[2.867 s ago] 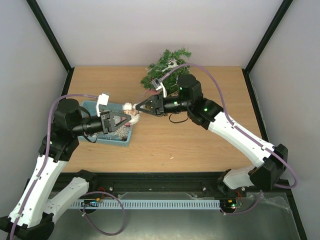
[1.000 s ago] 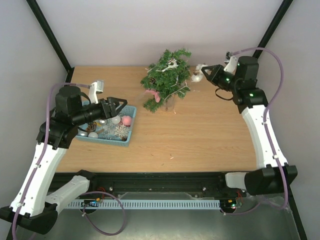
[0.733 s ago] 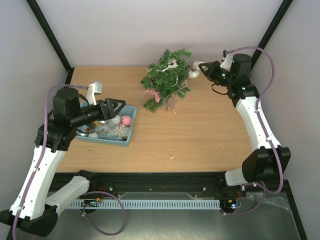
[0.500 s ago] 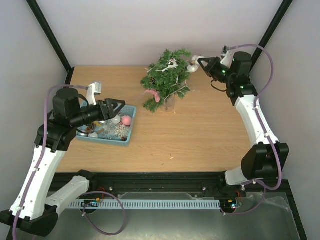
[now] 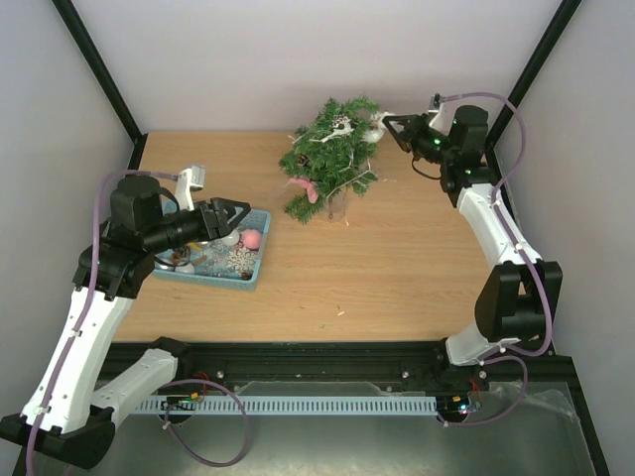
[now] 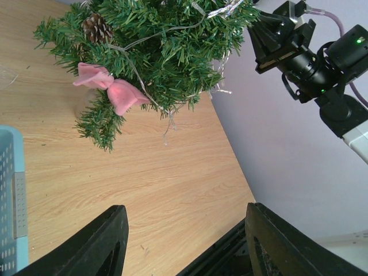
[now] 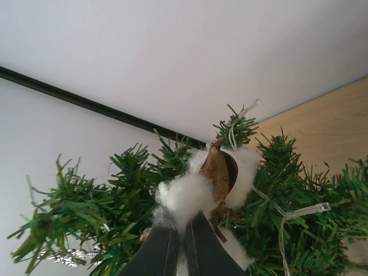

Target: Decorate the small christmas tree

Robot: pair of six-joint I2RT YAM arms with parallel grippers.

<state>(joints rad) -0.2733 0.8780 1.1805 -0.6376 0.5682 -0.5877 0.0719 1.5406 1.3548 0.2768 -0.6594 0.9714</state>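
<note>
The small christmas tree (image 5: 332, 154) stands at the back middle of the table, with a pink bow (image 6: 112, 87), a pine cone (image 6: 96, 26) and a white reindeer (image 5: 340, 127) on it. My right gripper (image 5: 385, 126) is shut on a white cotton boll ornament (image 7: 215, 178) with a brown husk, pressed against the tree's upper right branches (image 7: 115, 207). My left gripper (image 5: 238, 211) is open and empty, held above the right edge of the teal basket (image 5: 256, 266). In the left wrist view its fingers (image 6: 106, 244) frame bare table.
The teal basket holds several ornaments, among them a pink ball (image 5: 251, 239) and a white snowflake (image 5: 239, 260). A string of small lights (image 7: 299, 214) runs through the tree. Black frame posts (image 5: 99, 69) stand at the back corners. A small crumb (image 5: 339, 313) lies on the table.
My right gripper carried the cotton ornament from the basket area round to the tree's right side, then up to its top right branches. My left gripper drew back and stayed over the basket.
</note>
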